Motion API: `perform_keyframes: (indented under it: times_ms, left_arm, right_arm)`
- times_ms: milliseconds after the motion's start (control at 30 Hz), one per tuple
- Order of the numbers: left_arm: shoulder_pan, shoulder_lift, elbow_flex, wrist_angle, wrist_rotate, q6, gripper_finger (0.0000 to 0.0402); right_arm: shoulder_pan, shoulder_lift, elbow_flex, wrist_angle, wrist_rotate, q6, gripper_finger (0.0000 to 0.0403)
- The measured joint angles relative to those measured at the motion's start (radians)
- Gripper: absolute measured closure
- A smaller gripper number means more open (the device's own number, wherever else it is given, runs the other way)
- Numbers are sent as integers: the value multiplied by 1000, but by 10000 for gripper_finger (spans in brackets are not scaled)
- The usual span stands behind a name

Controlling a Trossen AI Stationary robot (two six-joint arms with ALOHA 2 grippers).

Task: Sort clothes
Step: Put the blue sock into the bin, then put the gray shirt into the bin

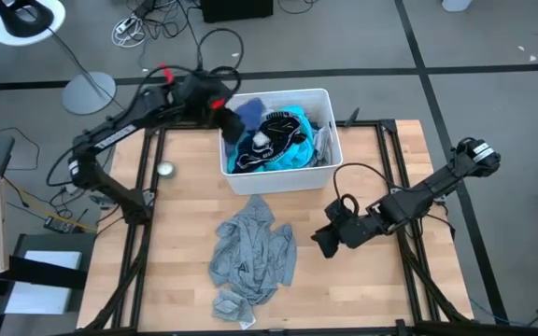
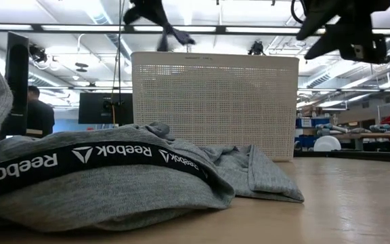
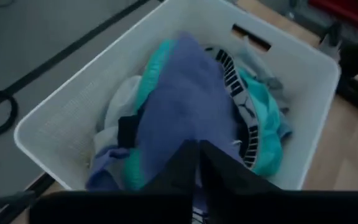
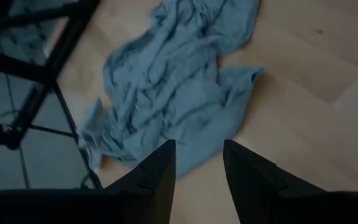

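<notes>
The white bin stands at the table's far middle, filled with clothes: a turquoise top with dark pieces on it. My left gripper hangs over the bin's left part, shut on a blue sock. Grey underwear lies crumpled on the table nearer the front; its black Reebok band shows in the low view. My right gripper hovers open just right of the underwear, slanting down toward it, touching nothing. My left gripper pinches the blue sock by one end between its two fingers, slanting down from the table's left over the bin. The rest of the sock hangs below the fingers, over the turquoise top and clear of the table.
A small round metal thing lies on the table left of the bin. Black frame rails run along both table sides. Bare wood shows right of the underwear. A person sits in the room behind.
</notes>
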Motion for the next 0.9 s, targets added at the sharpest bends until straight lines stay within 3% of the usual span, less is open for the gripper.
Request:
perform_keyframes:
  times_ms: [267,400,533,733,900]
  left_arm:
    - [82,19,0,-15,72,83,289]
    - [85,-23,5,-33,80,95,267]
    - [83,-75,55,-150,81,122,265]
    - [27,-212,78,-338,84,28,266]
    - [-102,-362,-28,-360,20,-132,266]
  right_arm:
    - [-30,0,0,43,4,-11,268]
    - [-30,0,0,46,32,-52,268]
    - [-31,7,0,86,52,-243,268]
    - [-51,104,0,238,52,-558,268]
    - [-92,255,0,404,15,-700,268]
